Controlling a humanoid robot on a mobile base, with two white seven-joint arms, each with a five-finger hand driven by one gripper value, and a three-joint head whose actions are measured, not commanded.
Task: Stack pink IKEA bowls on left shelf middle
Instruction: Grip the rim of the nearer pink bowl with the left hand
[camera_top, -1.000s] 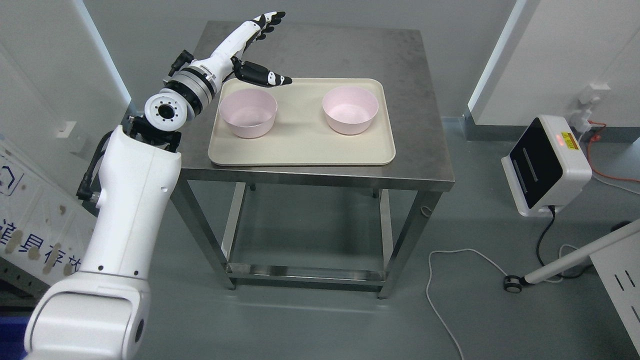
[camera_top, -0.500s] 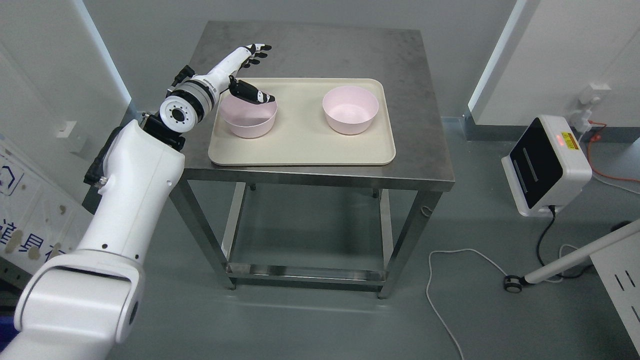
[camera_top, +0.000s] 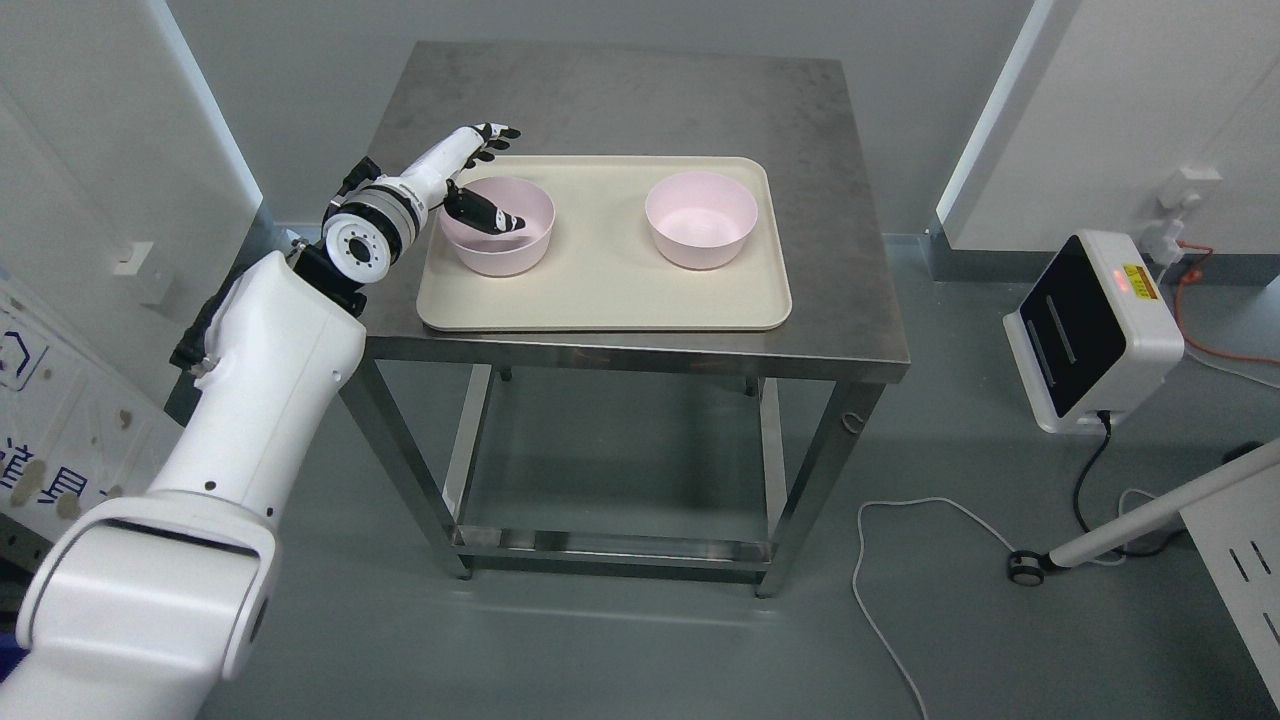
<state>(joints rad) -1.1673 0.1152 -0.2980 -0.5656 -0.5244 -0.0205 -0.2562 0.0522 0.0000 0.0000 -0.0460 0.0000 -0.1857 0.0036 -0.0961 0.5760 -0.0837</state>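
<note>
I am lowering my left hand (camera_top: 470, 180) onto the near pink bowl (camera_top: 497, 226), which is sitting at the nine o'clock end of the beige tray (camera_top: 600, 290) on the steel table (camera_top: 650, 95). A second ago the hand was hovering high over the table's far left corner, thumb stretched above the tray's edge; half a second ago it was already dropping toward the rim. Now my thumb (camera_top: 484, 214) is stretching across the middle of the bowl, while my fingers (camera_top: 487, 137) are reaching past the rim on the outside, toward eleven o'clock. The hand is spread, straddling the wall and not yet pinching it; I am gripping nothing so far, and whether the thumb is actually touching the inner surface is hard to tell from here.

The second pink bowl (camera_top: 700, 218) is sitting well apart at the three o'clock end of the same tray, untouched, and neither bowl has moved. My right arm is not appearing anywhere in the head view.

This descent looks like the opening of the first pickup: thumb inside, fingers outside, ready to close on the rim. Stacking has not begun, the two bowls are lying separately, and no shelf is showing in this view.
</note>
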